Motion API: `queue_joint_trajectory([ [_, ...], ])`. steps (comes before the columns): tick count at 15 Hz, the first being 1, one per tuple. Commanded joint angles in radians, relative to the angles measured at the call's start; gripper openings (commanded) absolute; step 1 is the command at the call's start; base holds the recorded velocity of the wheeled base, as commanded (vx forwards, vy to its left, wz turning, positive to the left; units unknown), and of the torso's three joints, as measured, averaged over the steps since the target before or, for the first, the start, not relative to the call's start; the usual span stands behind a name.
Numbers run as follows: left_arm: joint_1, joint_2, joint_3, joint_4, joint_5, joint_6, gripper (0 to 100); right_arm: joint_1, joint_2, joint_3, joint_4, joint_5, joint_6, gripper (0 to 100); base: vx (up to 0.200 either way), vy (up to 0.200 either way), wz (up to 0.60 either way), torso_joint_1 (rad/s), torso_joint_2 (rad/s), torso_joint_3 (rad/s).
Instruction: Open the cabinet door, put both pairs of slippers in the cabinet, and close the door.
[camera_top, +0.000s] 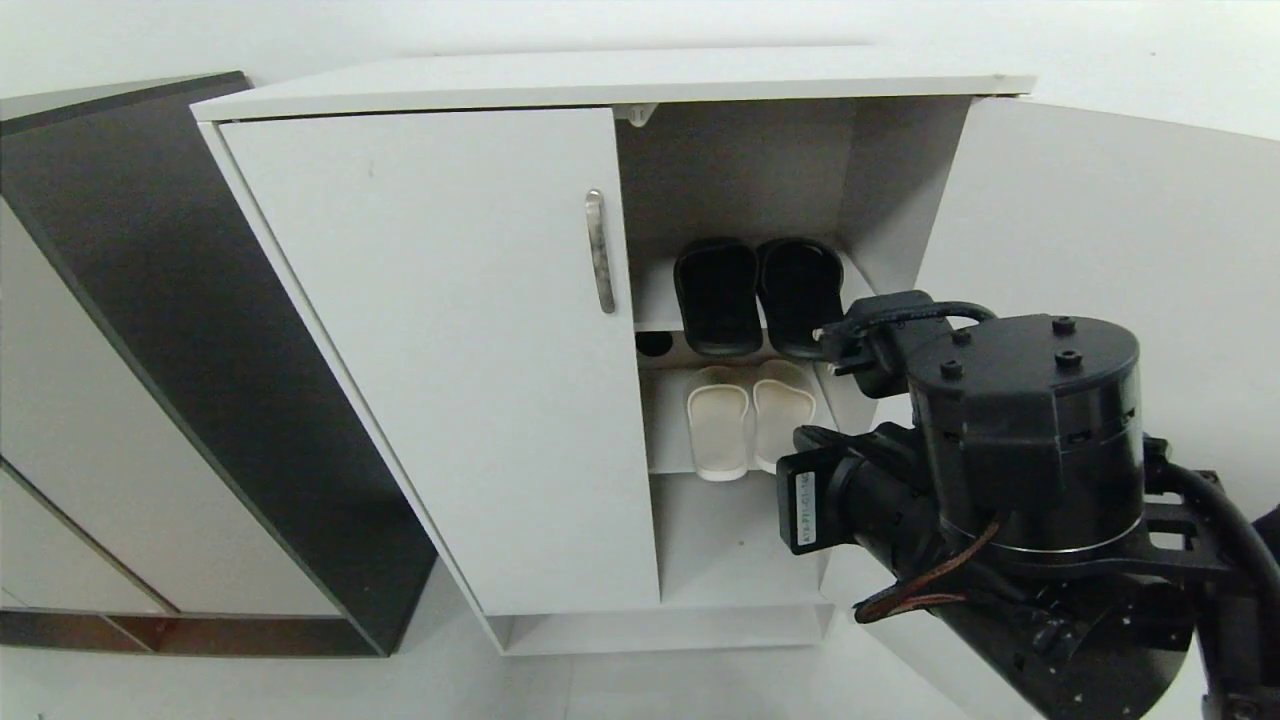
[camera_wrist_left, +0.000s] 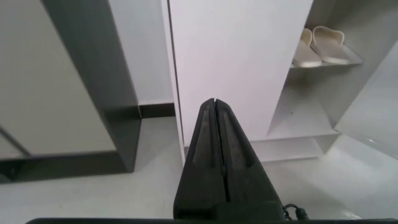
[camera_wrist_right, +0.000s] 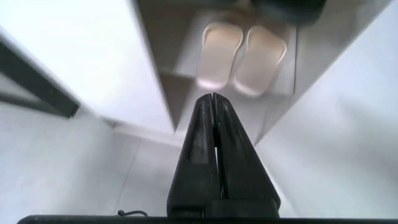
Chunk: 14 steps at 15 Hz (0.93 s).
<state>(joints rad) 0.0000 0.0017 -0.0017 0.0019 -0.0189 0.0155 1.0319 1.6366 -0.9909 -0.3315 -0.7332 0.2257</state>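
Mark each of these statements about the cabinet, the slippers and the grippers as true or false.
1. The black slippers lie on the shelf above the white slippers. True.
2. The right door is closed. False: it stands open; the left door is closed.
3. The right gripper holds a white slipper. False: its fingers are shut on nothing.
4. Both pairs are inside the cabinet. True.

Shelves partly covered
The right arm (camera_top: 1000, 440) covers a corner of the white slippers (camera_top: 750, 418) and of the black slippers (camera_top: 758, 295) — the shut left door (camera_top: 440, 340) hides the other half of the cabinet (camera_top: 600, 80), and the open door (camera_top: 1100, 250) runs off the picture's edge
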Motion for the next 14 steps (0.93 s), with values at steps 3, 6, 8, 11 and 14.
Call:
queue_joint_trajectory([
  [3,0.000,0.001,0.000,0.000,0.001,0.001,0,-0.023,0.012,0.024,-0.027,0.021,-0.003,0,-0.200,0.000,0.00,-0.002,0.01,0.002],
  [6,0.000,0.001,0.000,0.000,0.001,0.000,0,-0.027,0.014,0.032,-0.029,0.021,-0.003,0,-0.200,0.000,0.00,0.002,0.00,0.002],
  [8,0.000,0.001,0.000,0.000,0.001,0.000,0,-0.046,0.014,0.052,-0.064,0.023,-0.009,0,-0.200,0.000,0.00,0.002,0.00,-0.002],
  [11,0.000,0.001,0.000,0.000,0.001,-0.002,0,-0.053,0.014,0.081,-0.101,0.029,-0.032,0,0.000,0.000,0.00,0.000,0.00,0.000],
  [14,0.000,0.000,0.000,0.000,0.001,-0.002,0,-0.062,0.014,0.089,-0.101,0.049,-0.034,0,0.000,0.000,0.00,0.000,0.00,0.000],
])
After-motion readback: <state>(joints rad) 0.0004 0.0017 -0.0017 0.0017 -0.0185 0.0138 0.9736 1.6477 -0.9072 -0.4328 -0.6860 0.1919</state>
